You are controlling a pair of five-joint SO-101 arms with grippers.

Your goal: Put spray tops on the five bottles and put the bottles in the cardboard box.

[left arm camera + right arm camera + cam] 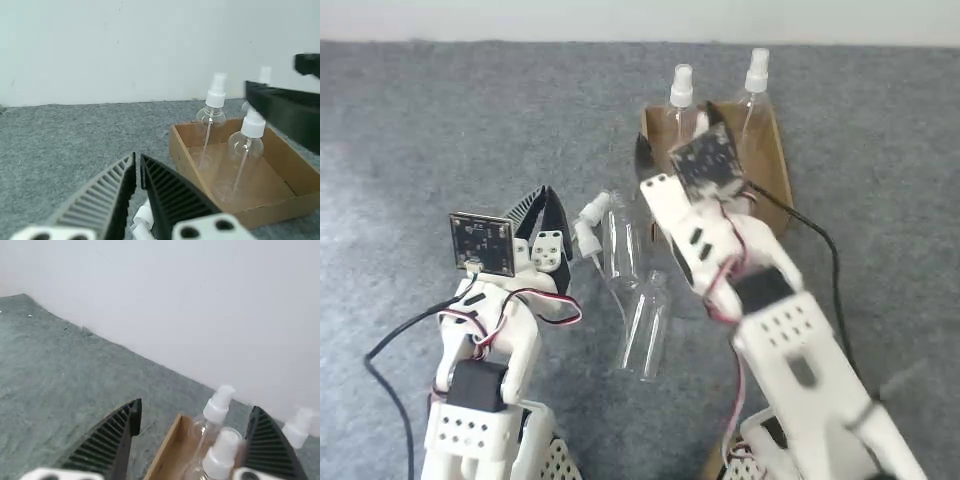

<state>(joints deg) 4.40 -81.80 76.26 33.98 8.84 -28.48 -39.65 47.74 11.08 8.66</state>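
Bottles (pixel 648 325), 2, are lying just beside the box (pixel 775 160), toward the left claw (pixel 546 195): likely light, slick, prone to rolling; you are best gripping mid-body. The left claw is sitting closed, empty; right claw (pixel 678 135) is hanging open over the box.

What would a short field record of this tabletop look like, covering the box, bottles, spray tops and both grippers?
box: cardboard box, open-topped
in box: three capped bottles, upright
loose: two uncapped bottles lying on the carpet; two spray tops beside them
left gripper: shut, by the spray tops
right gripper: open, over the box
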